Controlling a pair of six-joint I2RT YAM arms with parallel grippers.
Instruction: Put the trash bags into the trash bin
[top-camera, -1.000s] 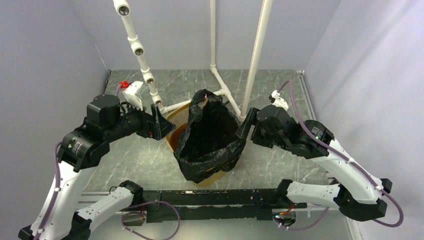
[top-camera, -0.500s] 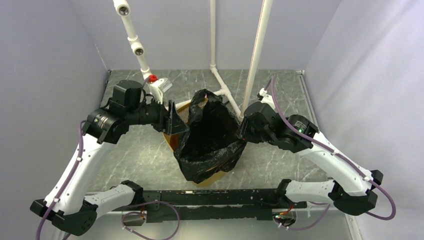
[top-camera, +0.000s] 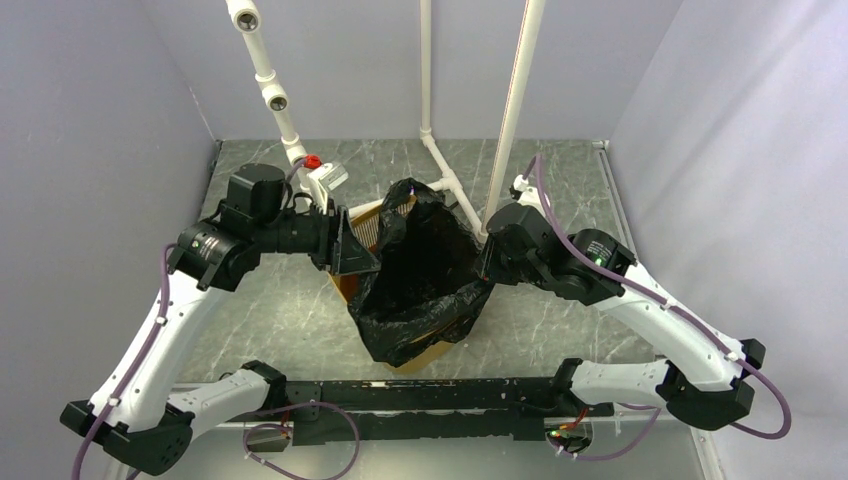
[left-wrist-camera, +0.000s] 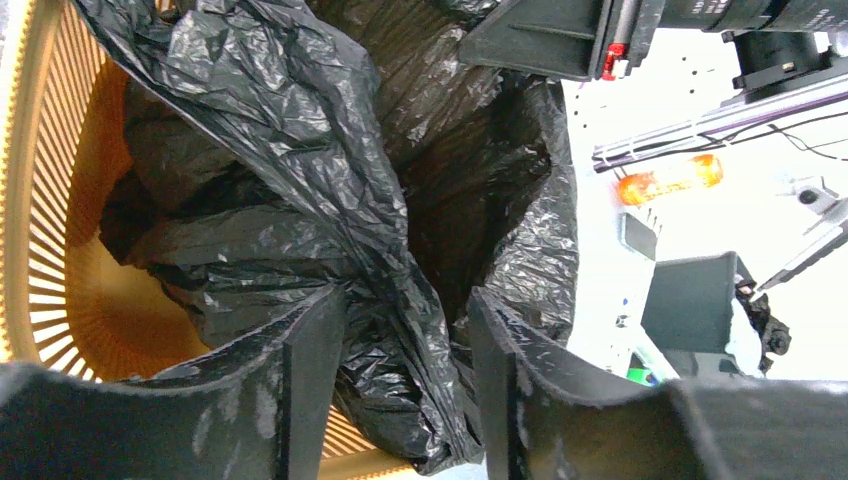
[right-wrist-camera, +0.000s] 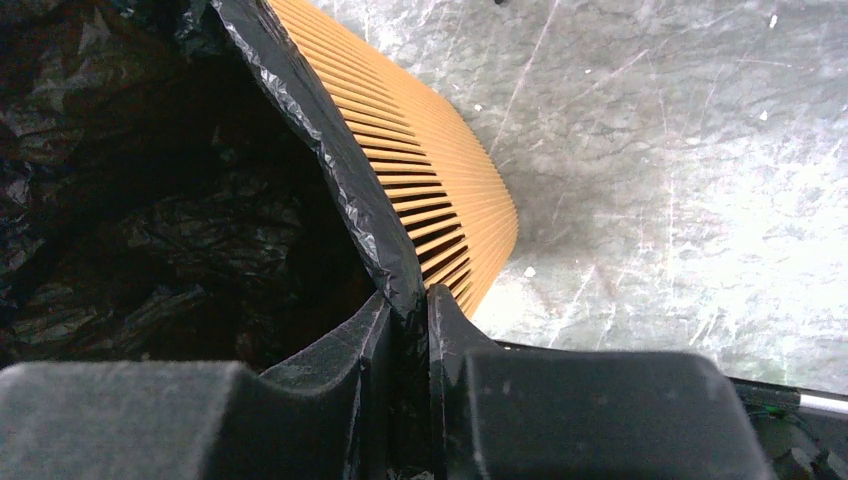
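Right pincer (right-wrist-camera: 408, 305) pinches the bag (right-wrist-camera: 330, 170) edge; left pincer (left-wrist-camera: 405, 340) is open around a fold. Pulling hard could tear the bag or tip the bin (right-wrist-camera: 430, 190).

The trash bag (left-wrist-camera: 300, 150) is thin black plastic film, glossy and finely crinkled. The trash bin (right-wrist-camera: 430, 190) is orange-yellow plastic, ribbed with fine slits, faintly shiny. Under the bin the table (right-wrist-camera: 680, 180) is grey, marbled and scratched, with a sheen. Behind the bin stand smooth white plastic pipes (top-camera: 512, 110). The fingers (left-wrist-camera: 305, 390) of the left gripper (left-wrist-camera: 405, 305) look matt black and grainy
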